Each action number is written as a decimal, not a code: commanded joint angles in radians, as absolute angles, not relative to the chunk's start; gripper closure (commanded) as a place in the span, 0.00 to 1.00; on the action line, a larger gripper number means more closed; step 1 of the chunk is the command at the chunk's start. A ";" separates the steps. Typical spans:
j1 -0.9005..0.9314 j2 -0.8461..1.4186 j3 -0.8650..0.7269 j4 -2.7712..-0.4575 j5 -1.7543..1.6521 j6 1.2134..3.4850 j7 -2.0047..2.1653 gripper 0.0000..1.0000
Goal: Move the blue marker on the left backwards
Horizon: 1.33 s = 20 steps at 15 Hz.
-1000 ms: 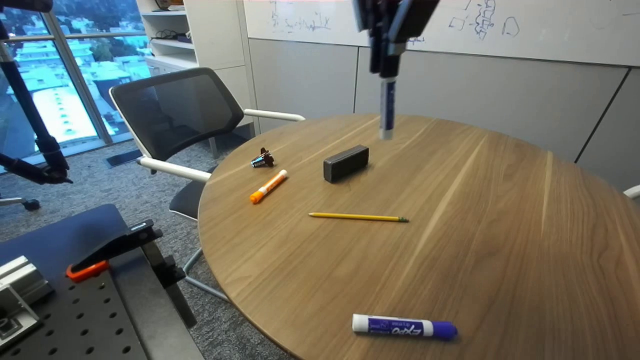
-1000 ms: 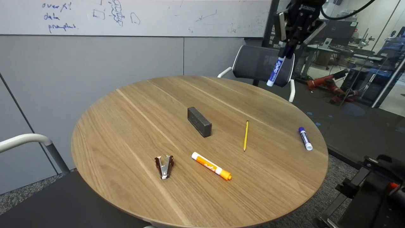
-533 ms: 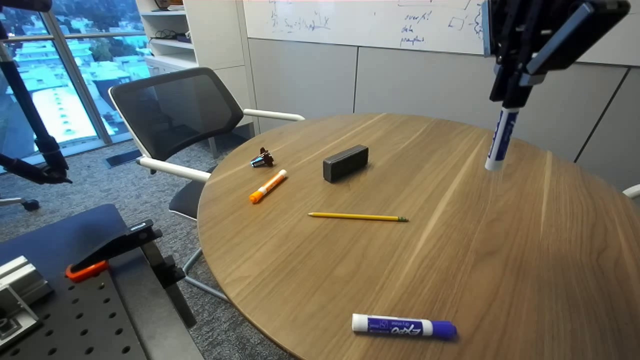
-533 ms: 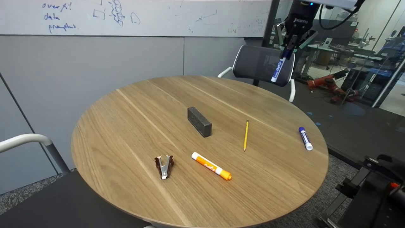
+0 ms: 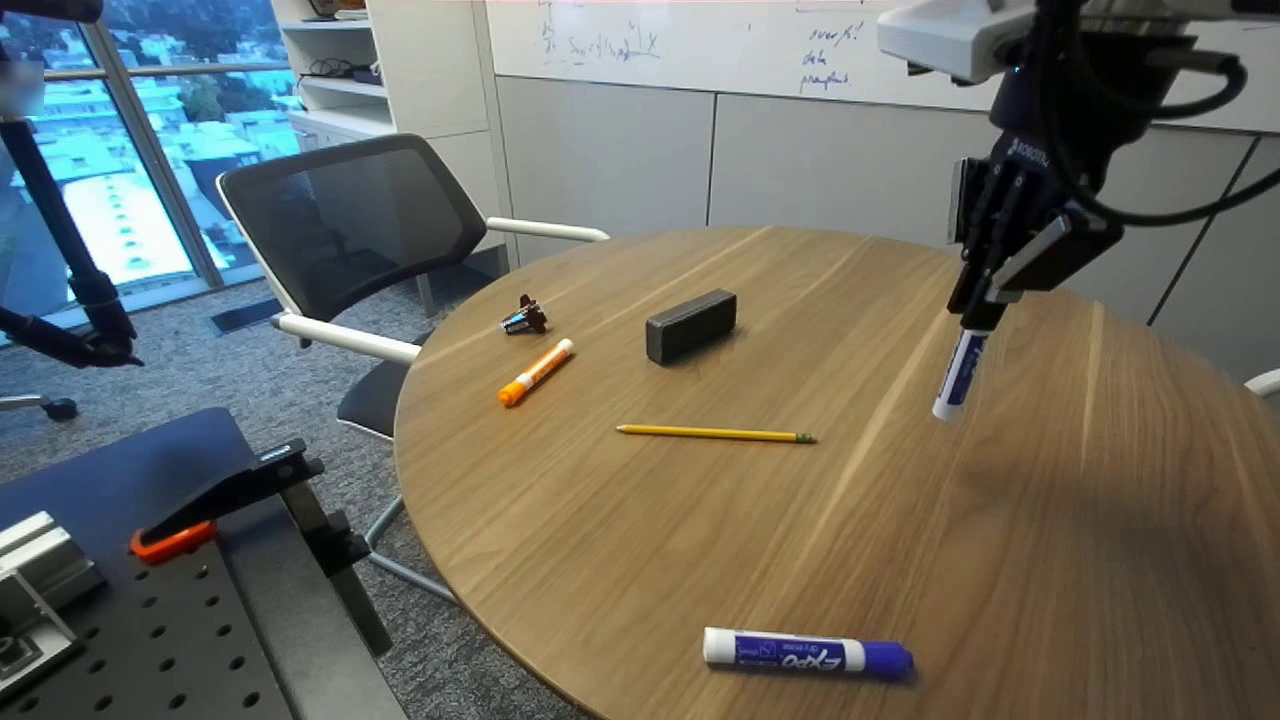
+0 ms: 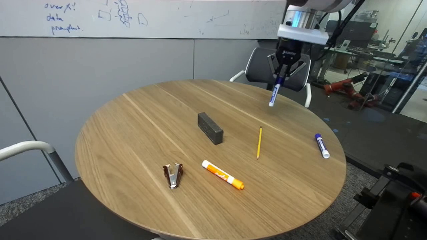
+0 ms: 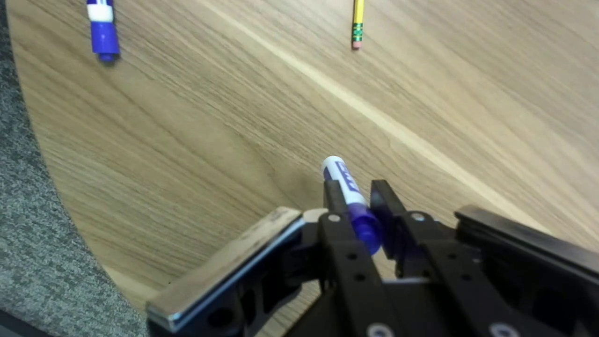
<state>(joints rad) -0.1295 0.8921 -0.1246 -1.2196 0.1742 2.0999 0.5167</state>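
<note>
The blue marker point(image 5: 960, 372) is held by my gripper point(image 5: 978, 316), its white end pointing down and tilted. It shows a white barrel with a blue label, also in the wrist view point(image 7: 345, 180). My gripper point(image 7: 358, 191) is shut around its dark blue cap. In an exterior view the marker point(image 6: 274, 95) hangs beneath the fingers point(image 6: 281, 78), over the table's far right part. Its tip appears above the wood, not touching. A bigger white marker with blue cap and lettering point(image 5: 785, 652) lies on the table, also in the wrist view point(image 7: 104, 35).
The round wooden table point(image 6: 140, 133) carries a yellow pencil point(image 5: 717, 433), a black eraser block point(image 5: 692, 328), an orange marker point(image 5: 537, 373) and a staple remover point(image 6: 173, 175). A chair point(image 5: 350, 230) stands at the table's edge. The table edge shows at the left in the wrist view.
My gripper has carried the held blue marker lower and over the table. In an exterior view it swung right, then down and slightly left. The things on the table have not moved.
</note>
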 commanded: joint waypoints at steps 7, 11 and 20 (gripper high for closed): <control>-0.151 1.235 -0.116 -0.729 0.178 1.897 0.632 0.95; -0.163 1.324 -0.117 -0.555 0.181 1.795 0.645 0.56; -0.157 1.237 -0.111 -0.545 0.166 1.661 0.556 0.01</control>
<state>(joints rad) -0.1554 1.2963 -0.1208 -0.5606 0.1736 1.7558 0.6208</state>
